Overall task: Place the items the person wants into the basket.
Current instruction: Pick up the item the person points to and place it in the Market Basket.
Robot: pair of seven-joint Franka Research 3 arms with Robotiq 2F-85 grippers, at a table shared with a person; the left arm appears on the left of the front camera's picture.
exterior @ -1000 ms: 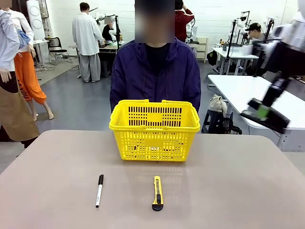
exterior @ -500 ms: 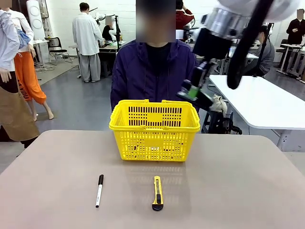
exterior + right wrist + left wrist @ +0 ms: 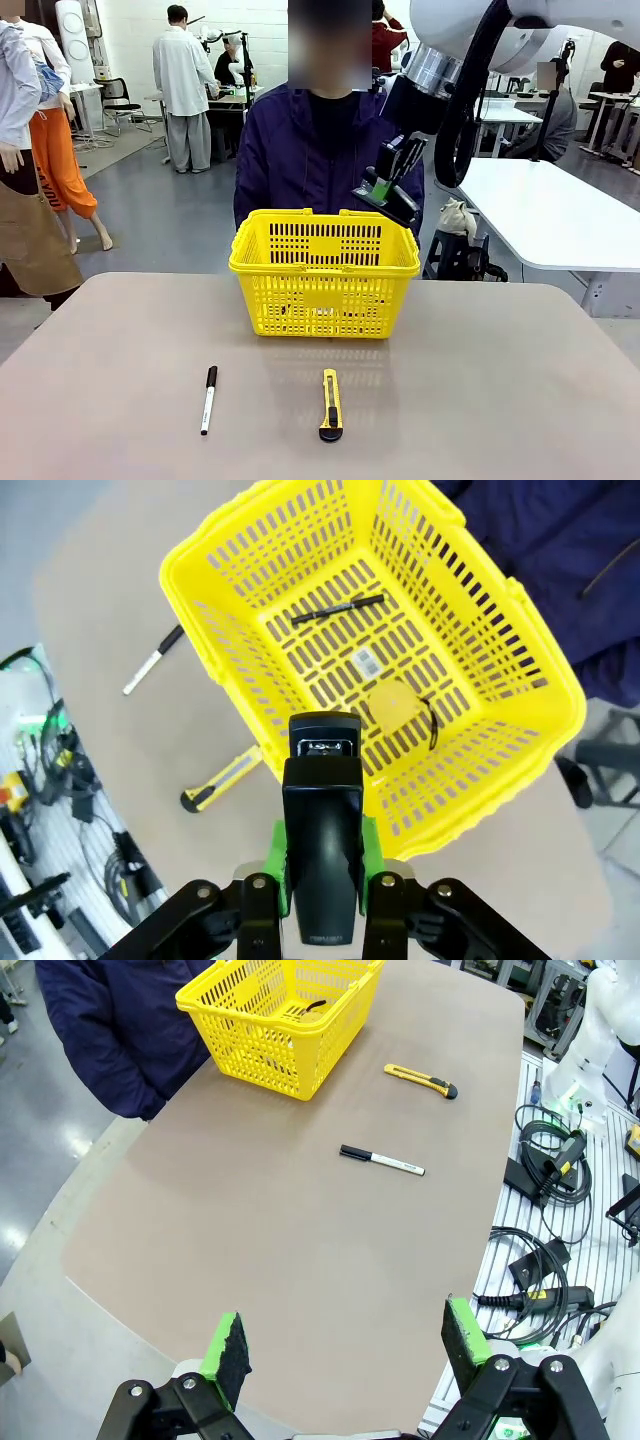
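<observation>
My right gripper (image 3: 383, 183) hangs above the far right corner of the yellow basket (image 3: 325, 268), shut on a black stapler (image 3: 400, 207). In the right wrist view the stapler (image 3: 322, 810) stands between the green pads (image 3: 278, 865), over the basket's near rim (image 3: 480, 800). On the basket floor lie a slim black pen (image 3: 338, 608) and a round yellow tape measure (image 3: 392, 702). The person (image 3: 325, 150) in a dark jacket stands just behind the basket. My left gripper (image 3: 345, 1338) is open and holds nothing, high above the table's end, far from the basket (image 3: 280, 1020).
A white marker with a black cap (image 3: 208, 398) and a yellow-and-black utility knife (image 3: 330, 404) lie on the table in front of the basket, a hand's width apart. The same marker (image 3: 382, 1160) and knife (image 3: 422, 1080) appear from the left wrist. Cables lie beyond the table edge (image 3: 530, 1260).
My right arm has swung in from the far right, carrying the stapler leftward to above the basket's far right corner. Marker, knife and basket have not moved.
</observation>
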